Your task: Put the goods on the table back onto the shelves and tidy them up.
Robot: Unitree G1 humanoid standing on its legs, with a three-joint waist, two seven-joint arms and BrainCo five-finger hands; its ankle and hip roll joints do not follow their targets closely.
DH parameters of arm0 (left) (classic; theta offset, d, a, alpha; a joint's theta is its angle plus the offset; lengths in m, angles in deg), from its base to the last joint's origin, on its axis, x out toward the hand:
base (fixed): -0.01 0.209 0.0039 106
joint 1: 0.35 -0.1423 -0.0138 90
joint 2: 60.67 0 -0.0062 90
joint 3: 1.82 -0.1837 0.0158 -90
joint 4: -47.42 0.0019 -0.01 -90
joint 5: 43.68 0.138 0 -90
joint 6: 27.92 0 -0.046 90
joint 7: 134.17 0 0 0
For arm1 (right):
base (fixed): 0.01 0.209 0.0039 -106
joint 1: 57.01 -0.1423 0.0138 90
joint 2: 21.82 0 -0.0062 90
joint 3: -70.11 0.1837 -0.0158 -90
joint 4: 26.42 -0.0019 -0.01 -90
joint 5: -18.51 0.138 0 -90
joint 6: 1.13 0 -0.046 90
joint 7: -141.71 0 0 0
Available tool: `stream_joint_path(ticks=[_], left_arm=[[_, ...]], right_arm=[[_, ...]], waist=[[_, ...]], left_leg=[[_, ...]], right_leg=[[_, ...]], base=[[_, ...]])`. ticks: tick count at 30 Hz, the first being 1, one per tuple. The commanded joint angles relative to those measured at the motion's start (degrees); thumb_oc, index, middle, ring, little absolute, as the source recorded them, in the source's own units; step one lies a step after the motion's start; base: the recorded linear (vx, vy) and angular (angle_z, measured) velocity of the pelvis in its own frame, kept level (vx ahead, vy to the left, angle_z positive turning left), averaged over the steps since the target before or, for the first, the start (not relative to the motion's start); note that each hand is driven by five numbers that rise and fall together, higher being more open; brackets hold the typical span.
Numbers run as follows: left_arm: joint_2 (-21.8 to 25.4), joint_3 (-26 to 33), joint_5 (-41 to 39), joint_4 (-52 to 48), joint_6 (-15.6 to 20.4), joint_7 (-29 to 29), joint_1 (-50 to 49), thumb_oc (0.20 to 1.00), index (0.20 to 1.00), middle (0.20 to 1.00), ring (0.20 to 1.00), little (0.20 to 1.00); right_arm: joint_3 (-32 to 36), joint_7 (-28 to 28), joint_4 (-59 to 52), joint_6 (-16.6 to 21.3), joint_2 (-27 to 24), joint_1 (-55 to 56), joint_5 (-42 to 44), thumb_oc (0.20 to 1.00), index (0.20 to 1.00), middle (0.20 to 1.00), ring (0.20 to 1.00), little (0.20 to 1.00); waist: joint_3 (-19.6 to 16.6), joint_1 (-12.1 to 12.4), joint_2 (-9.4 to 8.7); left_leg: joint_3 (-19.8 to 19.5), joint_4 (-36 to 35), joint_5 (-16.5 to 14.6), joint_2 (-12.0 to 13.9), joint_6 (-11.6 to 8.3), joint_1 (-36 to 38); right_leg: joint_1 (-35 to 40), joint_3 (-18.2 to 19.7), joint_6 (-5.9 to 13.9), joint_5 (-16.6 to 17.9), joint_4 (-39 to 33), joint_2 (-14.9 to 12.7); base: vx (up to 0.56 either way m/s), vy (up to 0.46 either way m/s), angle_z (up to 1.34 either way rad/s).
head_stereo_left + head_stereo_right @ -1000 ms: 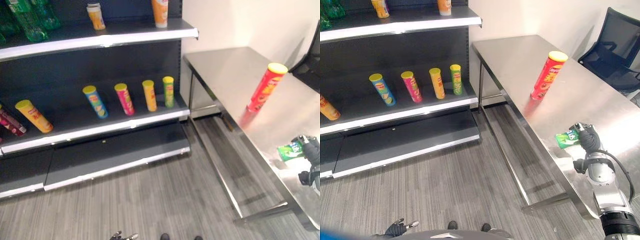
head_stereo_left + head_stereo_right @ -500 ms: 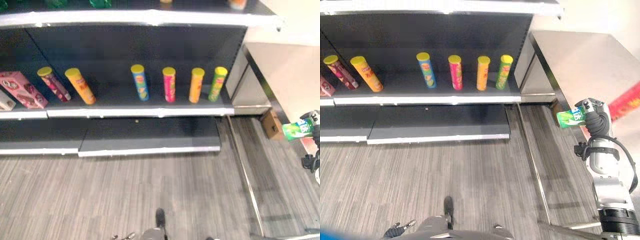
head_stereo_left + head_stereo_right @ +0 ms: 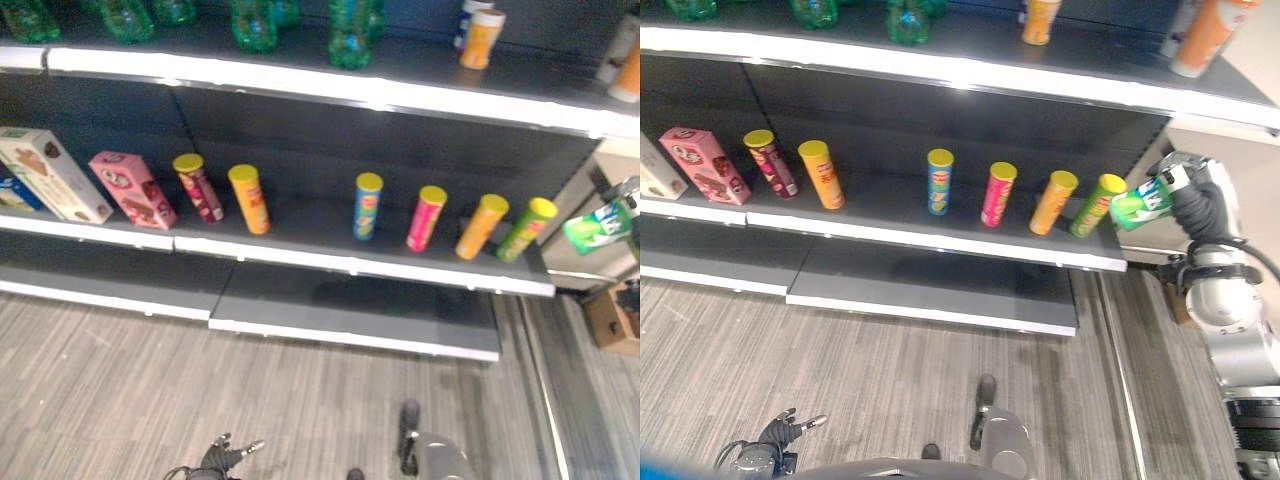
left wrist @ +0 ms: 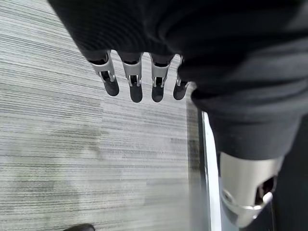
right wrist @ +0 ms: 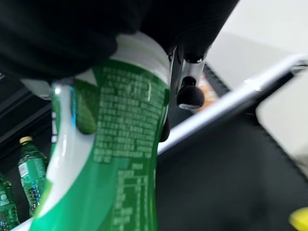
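Beside the green chip tube point(image 3: 1096, 205) at the shelf's point(image 3: 940, 240) end, right hand point(image 3: 1193, 199) clasps a green tub point(image 3: 1142, 203), print unreadable; left hand point(image 4: 139, 79) hangs with fingers straight, empty.

A green-and-white tub point(image 3: 1139, 203) — glossy, printed with fine white text on its green side — sits clamped in the right hand point(image 3: 1188, 196), held in the air at the right end of the shelving, just right of the green can point(image 3: 1096, 205) that closes the row of snack cans on the middle shelf point(image 3: 940, 240). It lies tilted, its free end pointing left towards that row.
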Motion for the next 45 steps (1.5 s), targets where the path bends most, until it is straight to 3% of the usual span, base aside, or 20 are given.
stream_joint_path(ticks=[1,5,13,19,21,22,23,28,32,39,45], left_arm=[[1.8,-0.5,2.1,0.9,1.9,-0.2,1.6,1.000,1.000,1.000,1.000,1.000],[0.6,-0.7,1.7,1.7,1.7,-0.1,0.4,1.000,1.000,1.000,1.000,1.000],[-0.4,-0.7,1.8,2.2,1.4,0.1,-0.6,1.000,1.000,1.000,1.000,1.000],[-0.2,-1.7,1.5,0.9,1.5,-0.1,-1.4,1.000,1.000,1.000,1.000,1.000],[0.3,-2.9,0.4,0.5,1.6,-0.4,-1.5,1.000,1.000,1.000,1.000,1.000],[0.7,-3.4,-1.3,0.0,1.8,-0.3,-2.0,1.000,1.000,1.000,1.000,1.000],[1.1,-3.7,-1.8,0.3,1.9,-0.2,-2.2,1.000,1.000,1.000,1.000,1.000],[1.6,-3.7,-3.8,1.0,2.3,0.4,-1.9,1.000,1.000,1.000,1.000,1.000],[1.6,-3.8,-4.9,0.9,2.5,0.8,-1.4,1.000,1.000,1.000,1.000,1.000],[2.2,-4.4,-5.5,1.2,2.9,1.2,-0.4,1.000,1.000,1.000,1.000,1.000],[2.3,-4.3,-5.4,1.8,3.0,1.9,0.3,1.000,1.000,1.000,1.000,1.000]], right_arm=[[4.3,-2.6,1.0,3.6,-1.9,-6.5,2.1,0.200,0.200,0.200,0.200,0.200],[4.9,-2.3,0.3,3.9,-5.5,-8.4,3.4,0.200,0.200,0.200,0.200,0.200],[6.8,-1.5,-2.0,4.2,-5.8,-7.2,4.5,0.200,0.200,0.200,0.200,0.200],[2.2,-0.7,2.0,3.7,-9.8,-10.8,4.4,0.200,0.200,0.200,0.200,0.200],[-5.4,1.2,10.8,2.7,-14.5,-16.0,6.2,0.200,0.200,0.200,0.200,0.200],[-14.8,2.9,20.5,1.9,-18.8,-23.8,8.2,0.200,0.200,0.200,0.200,0.200],[-19.6,3.8,25.2,1.7,-20.4,-28.6,9.3,0.200,0.200,0.200,0.200,0.200],[-34.4,5.5,36.6,0.8,-22.6,-43.4,10.1,0.200,0.200,0.200,0.200,0.200],[-41.2,6.8,41.1,0.2,-22.7,-50.5,10.6,0.200,0.200,0.200,0.200,0.200],[-53.7,7.5,52.5,-2.2,-21.1,-62.1,3.7,0.200,0.200,0.200,0.200,0.200],[-56.1,6.0,57.0,-3.8,-20.1,-65.0,-1.4,0.200,0.200,0.200,0.200,0.200]], waist=[[1.5,0.4,-4.20],[-1.2,0.8,-5.09],[-2.7,0.8,-5.28],[-3.2,1.4,-5.68],[-3.2,2.2,-6.39],[-3.1,2.7,-6.92],[-3.0,2.9,-7.23],[-2.8,3.3,-7.83],[-2.7,3.4,-8.13],[-2.3,4.2,-8.77],[-1.9,4.3,-8.68]], left_leg=[[-1.6,-0.7,-3.3,5.9,-3.73,-5.0],[-2.7,-0.7,-3.8,7.3,-5.40,-4.0],[-3.0,-0.7,-4.3,8.9,-7.09,-2.6],[-2.4,-0.7,-4.3,9.6,-7.79,-2.1],[-2.5,-0.7,-4.0,9.9,-8.25,-2.2],[-2.6,-0.7,-3.6,10.2,-8.78,-2.3],[-2.8,-0.7,-3.5,10.3,-9.07,-2.4],[-3.4,-0.7,-3.0,10.7,-9.72,-2.7],[-4.3,-0.7,-2.7,11.0,-10.19,-3.1],[-6.1,-0.7,-2.1,11.4,-11.04,-3.6],[-7.3,-0.7,-1.5,11.7,-11.63,-4.3]], right_leg=[[15.0,1.5,10.16,-3.2,-6.5,-8.3],[19.5,-1.7,9.54,-3.5,-10.4,-7.6],[22.2,-4.4,8.54,-6.0,-10.4,-6.7],[23.3,-5.3,8.00,-6.8,-10.4,-6.4],[23.5,-6.0,7.75,-7.0,-10.4,-6.3],[23.7,-6.8,7.49,-7.2,-10.4,-6.3],[23.9,-7.2,7.32,-7.3,-10.4,-6.2],[24.2,-8.2,6.94,-7.8,-10.4,-6.1],[24.4,-9.1,6.57,-8.2,-10.4,-5.9],[25.2,-11.1,5.82,-9.3,-10.4,-5.4],[25.2,-12.1,5.31,-9.7,-10.4,-5.1]], base=[[0.16,-0.151,0.63],[0.17,-0.188,0.39],[0.08,-0.112,-0.05],[0.00,-0.059,-0.03],[-0.07,-0.112,0.10],[-0.07,-0.128,0.22],[-0.06,-0.140,0.33],[-0.02,-0.068,0.09],[0.00,-0.073,0.13],[0.02,-0.075,0.23],[0.02,-0.064,0.15]])
